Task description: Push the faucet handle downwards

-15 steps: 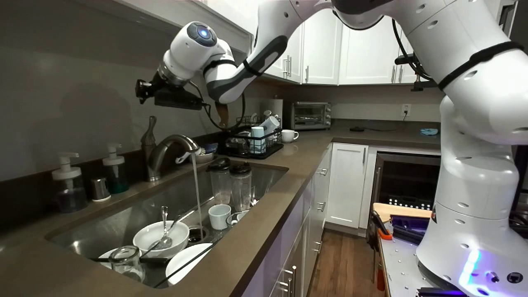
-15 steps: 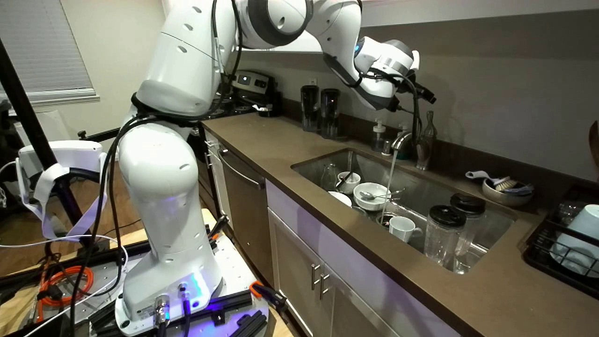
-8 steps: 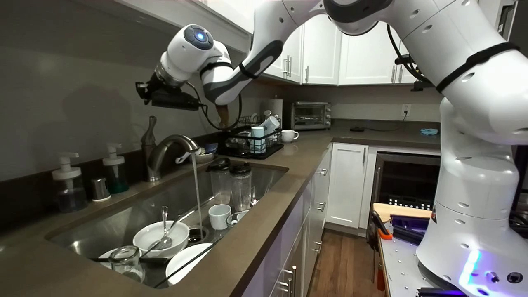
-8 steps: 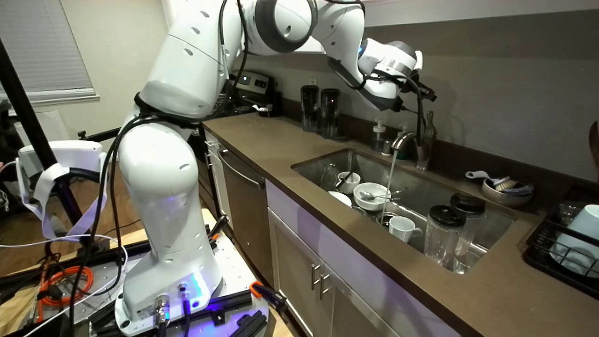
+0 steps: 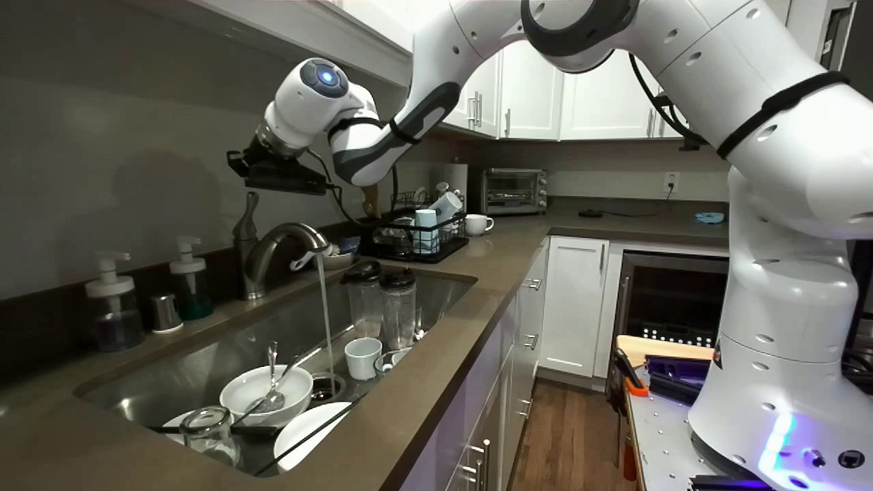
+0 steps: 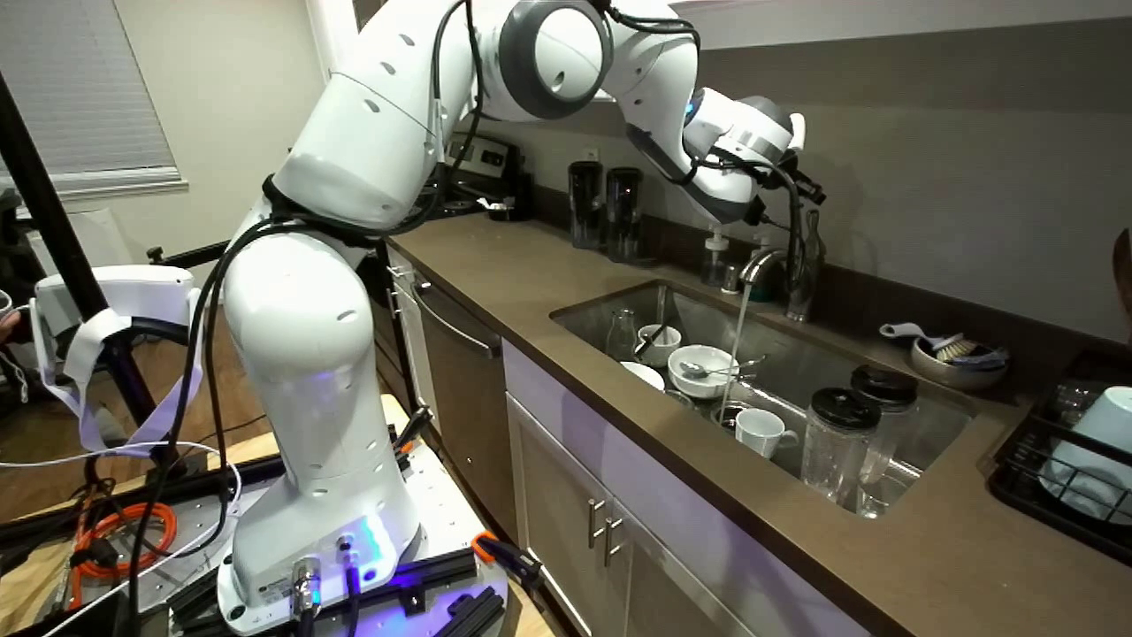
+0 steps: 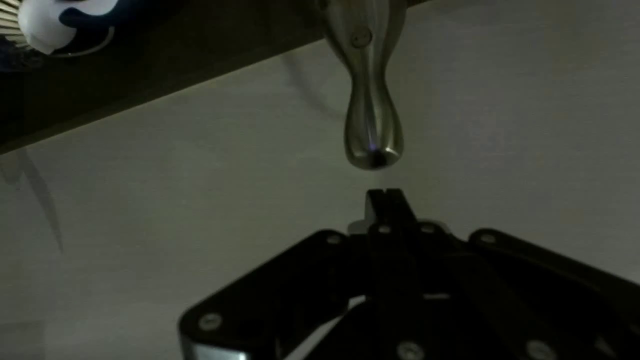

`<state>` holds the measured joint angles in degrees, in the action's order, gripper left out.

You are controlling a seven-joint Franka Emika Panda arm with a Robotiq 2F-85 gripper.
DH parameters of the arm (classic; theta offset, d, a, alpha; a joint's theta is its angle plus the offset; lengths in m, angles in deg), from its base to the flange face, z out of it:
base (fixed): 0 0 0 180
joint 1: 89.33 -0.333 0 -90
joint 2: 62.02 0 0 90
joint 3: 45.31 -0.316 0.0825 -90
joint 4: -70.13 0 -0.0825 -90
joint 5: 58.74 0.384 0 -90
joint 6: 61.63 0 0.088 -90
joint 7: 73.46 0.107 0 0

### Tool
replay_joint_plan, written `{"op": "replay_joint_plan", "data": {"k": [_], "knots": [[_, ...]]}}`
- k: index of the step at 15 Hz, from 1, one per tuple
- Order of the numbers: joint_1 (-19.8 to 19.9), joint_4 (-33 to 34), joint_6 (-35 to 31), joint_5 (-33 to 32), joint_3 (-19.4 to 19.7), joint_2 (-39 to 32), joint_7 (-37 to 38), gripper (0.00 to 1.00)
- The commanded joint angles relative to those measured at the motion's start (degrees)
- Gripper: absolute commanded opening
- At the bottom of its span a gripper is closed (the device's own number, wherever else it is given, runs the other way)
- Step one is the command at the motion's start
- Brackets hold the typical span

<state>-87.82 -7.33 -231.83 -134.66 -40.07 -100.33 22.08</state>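
The pincer (image 7: 384, 192), pressed together, hangs just above the upward-pointing faucet handle (image 7: 371, 115) between spout (image 5: 267, 247) and wall (image 5: 129, 136), seemingly at the approach step, and next should press down on the handle's tip.

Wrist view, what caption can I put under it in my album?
Black claw, shut, hovers by the tip of a shiny metal faucet handle, not touching it, grey wall behind.

- A slim, grey-silver brushed-metal lever handle (image 5: 247, 215) stands nearly upright before us in both exterior views, tip up, rising from the body of an arched steel faucet (image 5: 262, 251).
- Up close in the wrist view, its slender neck swells into a rounded, gleaming end bearing a dark patch.
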Motion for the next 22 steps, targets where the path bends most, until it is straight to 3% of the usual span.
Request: {"op": "replay_joint_plan", "data": {"k": [1,11,17,22], "knots": [[1.5,2.6,-0.6,2.6,-1.6,-1.9,-3.8,0.05],[6.4,-3.7,6.1,14.2,-10.7,1.8,-25.9,0.04],[6.8,-3.0,10.1,16.1,-12.1,1.8,-29.4,0.04],[8.9,-5.6,9.2,19.0,-14.2,2.9,-30.7,0.04]]}}
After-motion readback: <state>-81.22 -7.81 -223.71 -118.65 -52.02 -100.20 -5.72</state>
